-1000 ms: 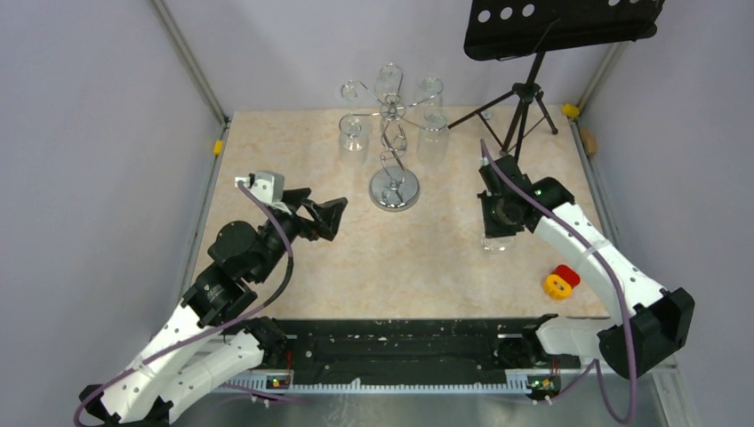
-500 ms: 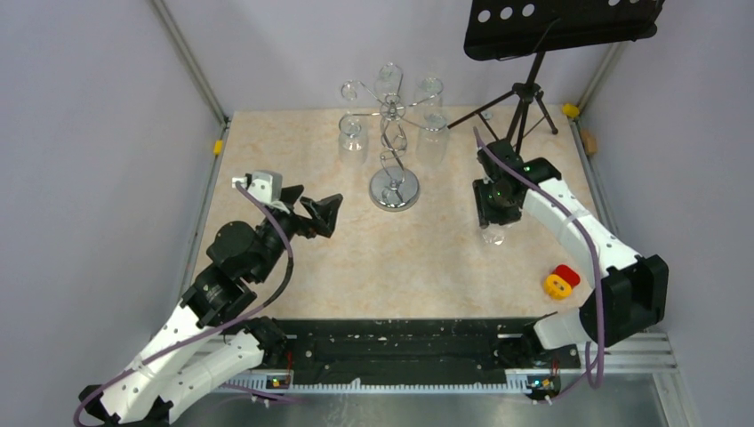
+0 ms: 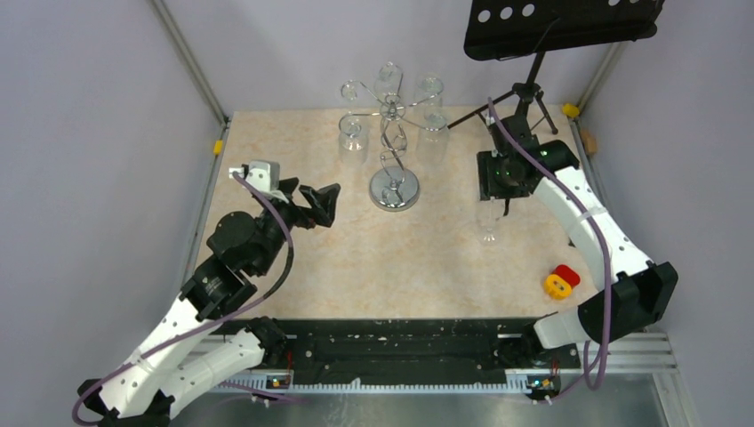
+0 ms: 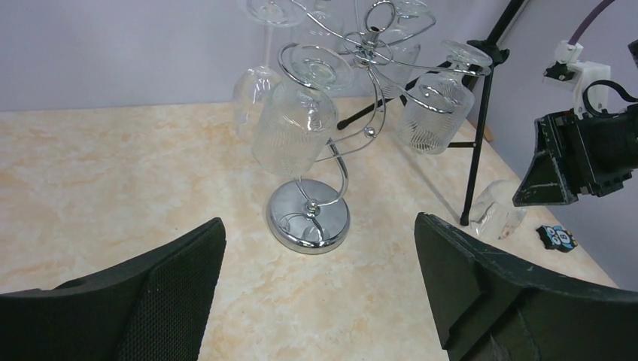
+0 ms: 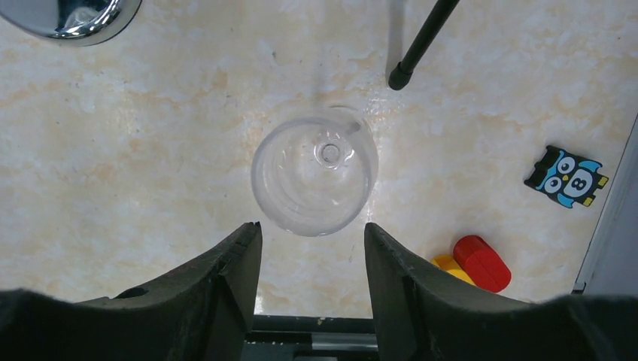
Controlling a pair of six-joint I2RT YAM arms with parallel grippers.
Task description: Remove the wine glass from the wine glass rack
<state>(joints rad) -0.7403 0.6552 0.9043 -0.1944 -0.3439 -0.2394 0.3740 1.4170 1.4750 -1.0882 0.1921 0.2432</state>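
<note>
Right gripper (image 5: 312,241) has let go and risen: a second ago it sat low over the wine glass (image 5: 314,171) with its fingers nearly closed, and now it hangs above with its jaws spread wide and nothing between them. From its wrist view the glass's round rim lies well below, clear of both fingers. That glass stands upright on its foot on the tabletop (image 3: 400,267), off to the right of the wine glass rack (image 3: 394,191) and near a foot of the black music stand (image 3: 525,98). It shows no tilt in the overhead view, so by my reading the release has held and this glass is off the rack and set down. Several more glasses (image 4: 292,139) hang upside down from the chrome arms, untouched. Left gripper (image 3: 322,197) has risen slightly in the same second; it is fully open and empty, pointed at the mirrored base from the left. Whether another glass must come off, the task sentence does not say.
</note>
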